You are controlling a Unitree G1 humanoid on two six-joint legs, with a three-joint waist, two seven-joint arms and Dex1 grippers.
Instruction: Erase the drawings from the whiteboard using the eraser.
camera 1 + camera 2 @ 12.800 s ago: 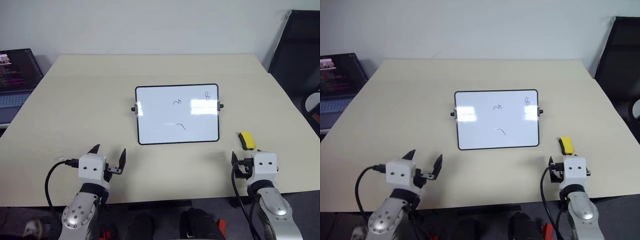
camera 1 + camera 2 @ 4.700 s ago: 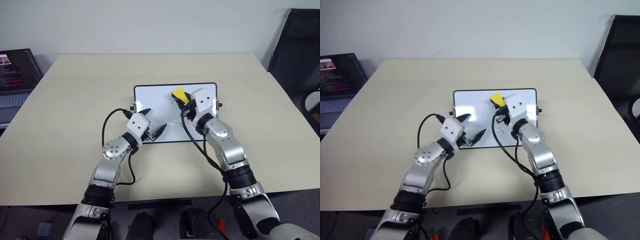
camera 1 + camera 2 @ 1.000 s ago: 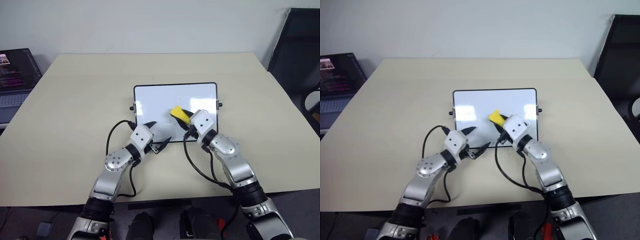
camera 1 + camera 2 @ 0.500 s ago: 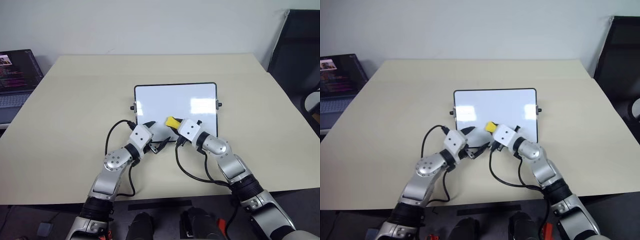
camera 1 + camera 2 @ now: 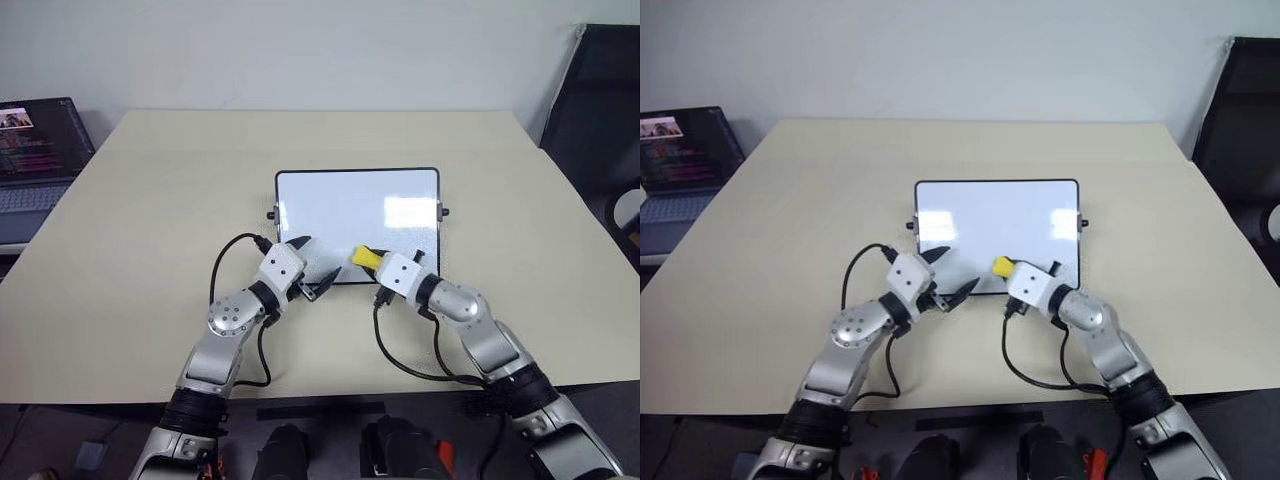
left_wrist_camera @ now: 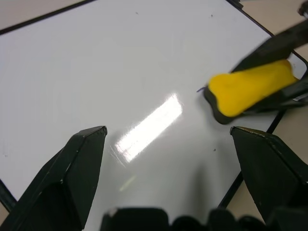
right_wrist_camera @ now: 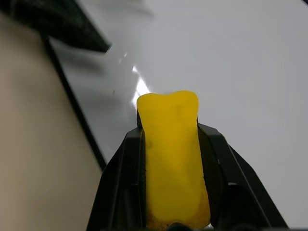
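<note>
Head and wrist views of the erasing task near its apparent end. The whiteboard (image 5: pixel 357 225) lies flat at the centre of the frame on the pale tabletop (image 5: pixel 140 200), its glossy face showing a reflected light patch toward its upper right. No pen marks can be made out on the board in the head views; in the left wrist view one tiny dark fleck sits just beside the eraser's tip, and whether it is leftover ink or a speck cannot be told. The right pincer (image 5: pixel 375 268), at the board's lower edge right of centre, is clenched on the eraser (image 5: pixel 364 258), whose yellow body juts from between the black fingers (image 7: pixel 219 159) toward the board's interior; its dark underside faces the white surface, but contact or a small gap cannot be decided from these views. The left pincer (image 5: pixel 312 266), jaws spread and grasping nothing, rests at the board's lower edge left of centre, just beside the frame, seemingly placed to steady the board. A laptop (image 5: pixel 35 150) stands at the upper left of the frame, well apart from the work. Judged from the present state, the wiping is essentially complete: the drawings appear gone, and what may remain is a last pass near the lower margin, then setting the eraser down.
</note>
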